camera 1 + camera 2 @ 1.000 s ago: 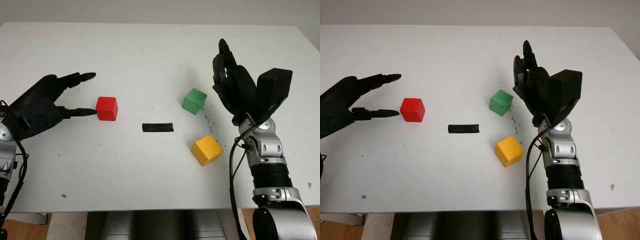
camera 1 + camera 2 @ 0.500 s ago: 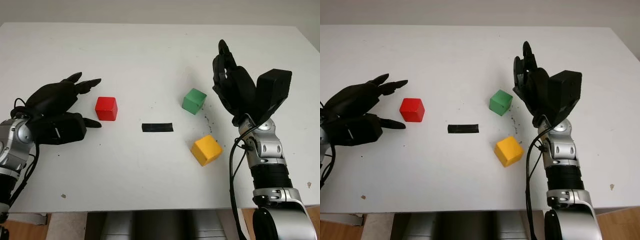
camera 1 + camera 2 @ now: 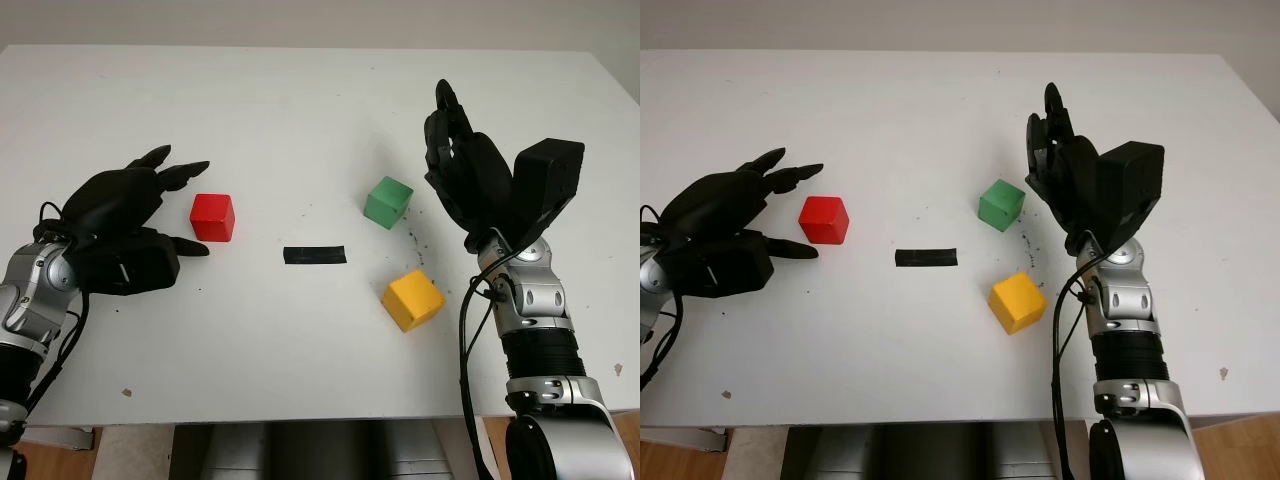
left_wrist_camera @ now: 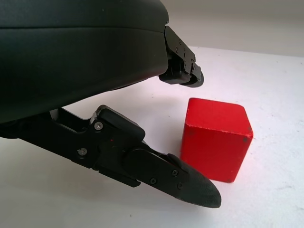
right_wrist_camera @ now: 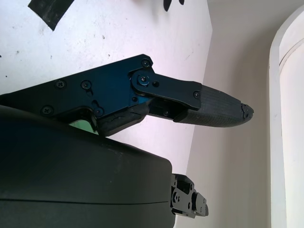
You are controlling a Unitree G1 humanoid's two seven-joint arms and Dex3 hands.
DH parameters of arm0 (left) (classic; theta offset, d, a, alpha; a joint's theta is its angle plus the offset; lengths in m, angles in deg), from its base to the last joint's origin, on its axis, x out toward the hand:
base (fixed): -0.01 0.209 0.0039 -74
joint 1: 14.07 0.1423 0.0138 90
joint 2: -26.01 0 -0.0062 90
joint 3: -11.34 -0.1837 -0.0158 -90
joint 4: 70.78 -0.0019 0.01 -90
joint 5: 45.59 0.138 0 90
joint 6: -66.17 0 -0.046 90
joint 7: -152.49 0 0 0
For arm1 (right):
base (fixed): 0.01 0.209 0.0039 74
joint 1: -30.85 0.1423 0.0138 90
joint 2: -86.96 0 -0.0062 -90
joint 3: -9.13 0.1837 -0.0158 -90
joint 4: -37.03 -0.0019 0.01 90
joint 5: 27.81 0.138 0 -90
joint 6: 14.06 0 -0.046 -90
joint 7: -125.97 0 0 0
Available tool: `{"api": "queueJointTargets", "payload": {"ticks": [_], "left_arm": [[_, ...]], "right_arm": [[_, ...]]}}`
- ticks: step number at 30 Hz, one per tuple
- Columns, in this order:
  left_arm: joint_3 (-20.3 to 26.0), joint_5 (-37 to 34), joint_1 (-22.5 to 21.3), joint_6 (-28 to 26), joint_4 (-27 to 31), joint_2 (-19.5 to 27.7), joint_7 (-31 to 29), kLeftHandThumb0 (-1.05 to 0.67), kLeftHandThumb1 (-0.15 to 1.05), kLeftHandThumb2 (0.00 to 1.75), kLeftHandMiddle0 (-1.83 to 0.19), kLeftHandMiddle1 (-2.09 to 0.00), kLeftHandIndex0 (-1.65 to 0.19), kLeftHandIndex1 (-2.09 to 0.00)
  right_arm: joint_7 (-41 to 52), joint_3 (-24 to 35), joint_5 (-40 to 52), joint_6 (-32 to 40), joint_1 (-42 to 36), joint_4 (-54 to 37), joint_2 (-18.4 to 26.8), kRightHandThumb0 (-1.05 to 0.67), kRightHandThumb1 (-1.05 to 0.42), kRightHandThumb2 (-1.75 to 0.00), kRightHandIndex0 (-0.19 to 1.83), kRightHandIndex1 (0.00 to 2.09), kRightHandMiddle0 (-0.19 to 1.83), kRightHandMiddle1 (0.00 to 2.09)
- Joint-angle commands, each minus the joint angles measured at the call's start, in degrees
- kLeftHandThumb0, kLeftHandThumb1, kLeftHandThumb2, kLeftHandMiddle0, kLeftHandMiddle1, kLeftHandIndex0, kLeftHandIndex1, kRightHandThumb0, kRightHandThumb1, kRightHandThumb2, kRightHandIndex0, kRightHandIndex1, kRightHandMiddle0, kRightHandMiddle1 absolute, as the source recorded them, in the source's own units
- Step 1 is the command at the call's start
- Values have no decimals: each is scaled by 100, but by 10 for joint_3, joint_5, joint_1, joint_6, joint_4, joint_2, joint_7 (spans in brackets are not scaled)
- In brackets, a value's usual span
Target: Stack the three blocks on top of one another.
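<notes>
A red block (image 3: 213, 216) sits on the white table at the left; the left wrist view has it (image 4: 216, 138) close up between the fingertips. My left hand (image 3: 180, 205) is open just left of it, fingers reaching past its near and far sides without touching. A green block (image 3: 388, 201) lies right of centre, and a yellow block (image 3: 413, 299) sits nearer me, below the green one. My right hand (image 3: 452, 150) is open and raised just right of the green block.
A strip of black tape (image 3: 315, 254) lies on the table (image 3: 300, 110) between the red block and the other two. Small dark specks mark the surface near the green block. The table's front edge runs close below the yellow block.
My left hand has moved in from the left and turned, bringing its fingers around the red block. The right hand and the three blocks have stayed put.
</notes>
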Motion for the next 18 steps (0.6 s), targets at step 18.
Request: {"api": "queueJointTargets", "payload": {"ticks": [18], "left_arm": [[-1, -48, -19, -2, -28, -23, -18, -67, 91, 6, -3, -6, -57, -15]], "right_arm": [[-3, 6, 3, 0, -8, -18, 7, -77, -105, -69, -19, 0, -19, 0]]}}
